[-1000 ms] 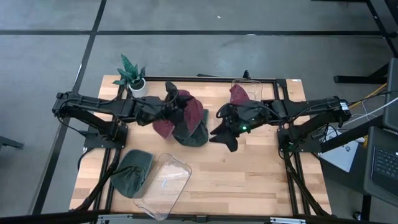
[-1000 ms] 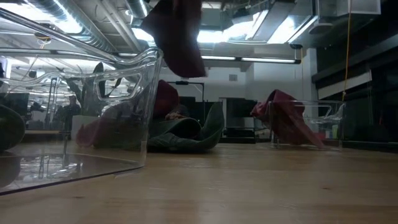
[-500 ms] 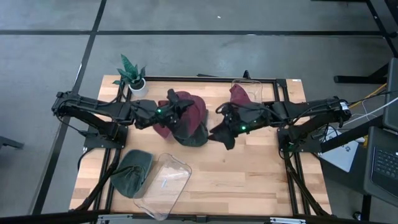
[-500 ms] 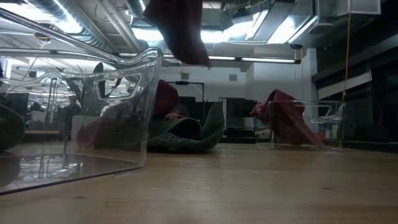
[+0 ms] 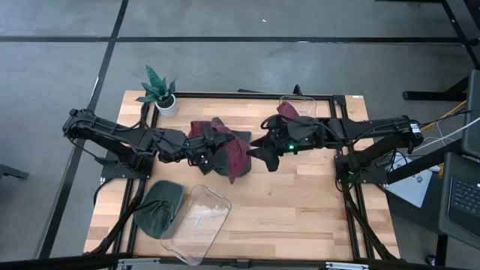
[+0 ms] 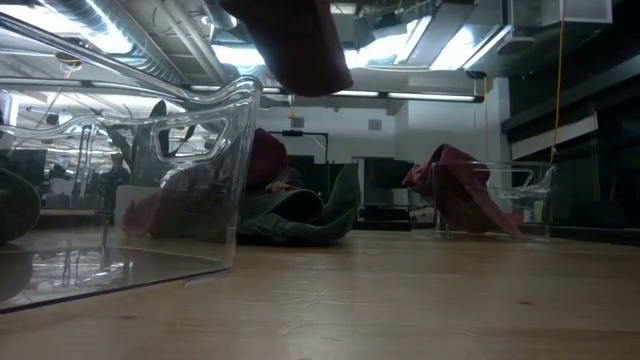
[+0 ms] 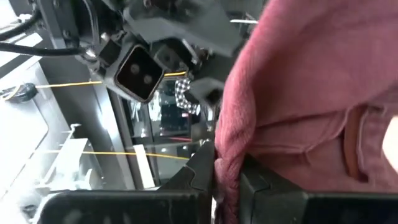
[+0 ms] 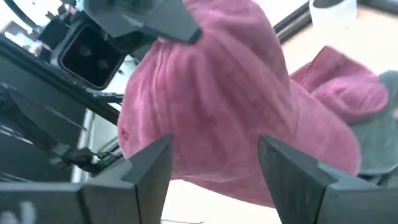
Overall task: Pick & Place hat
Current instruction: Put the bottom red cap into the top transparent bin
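The left gripper (image 5: 201,152) is clamped tight on the brim of a soft maroon fabric hat (image 5: 225,146), which hangs lifted from its fingers above a dark green hat (image 6: 300,215) left on the wooden table (image 5: 300,202). The right gripper (image 5: 264,148), jaws spread wide and holding nothing, sits just beside the hanging cloth. With so little fabric pinched, the hat could slip free, or drag against the right gripper if either arm swings closer.

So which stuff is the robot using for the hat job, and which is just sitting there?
For the job: maroon hat, held up by the left gripper; right gripper, open beside it; clear bin; green hat; far bin.

Just lying about: potted plant.
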{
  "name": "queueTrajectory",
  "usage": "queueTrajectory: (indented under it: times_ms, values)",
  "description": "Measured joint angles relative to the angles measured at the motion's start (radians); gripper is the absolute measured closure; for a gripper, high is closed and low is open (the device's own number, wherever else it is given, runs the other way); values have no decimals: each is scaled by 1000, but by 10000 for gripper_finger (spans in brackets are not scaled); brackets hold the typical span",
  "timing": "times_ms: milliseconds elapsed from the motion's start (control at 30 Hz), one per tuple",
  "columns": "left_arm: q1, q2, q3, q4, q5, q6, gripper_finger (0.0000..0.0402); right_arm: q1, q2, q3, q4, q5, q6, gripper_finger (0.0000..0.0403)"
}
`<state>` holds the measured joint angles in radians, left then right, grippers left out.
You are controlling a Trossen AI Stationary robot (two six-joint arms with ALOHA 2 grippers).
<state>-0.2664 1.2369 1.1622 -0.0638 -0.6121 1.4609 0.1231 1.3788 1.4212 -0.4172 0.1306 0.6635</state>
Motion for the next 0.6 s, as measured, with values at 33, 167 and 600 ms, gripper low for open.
queueTrajectory:
  times_ms: [33,167,600]
  values:
    - [-4,0,0,1,11,-17,384,0,0,0,2,1,-42,170]
    - [-8,0,0,3,55,-81,384,-1,0,0,4,1,-222,170]
    - [-8,9,1,57,66,-116,384,-4,71,0,113,-26,-563,170]
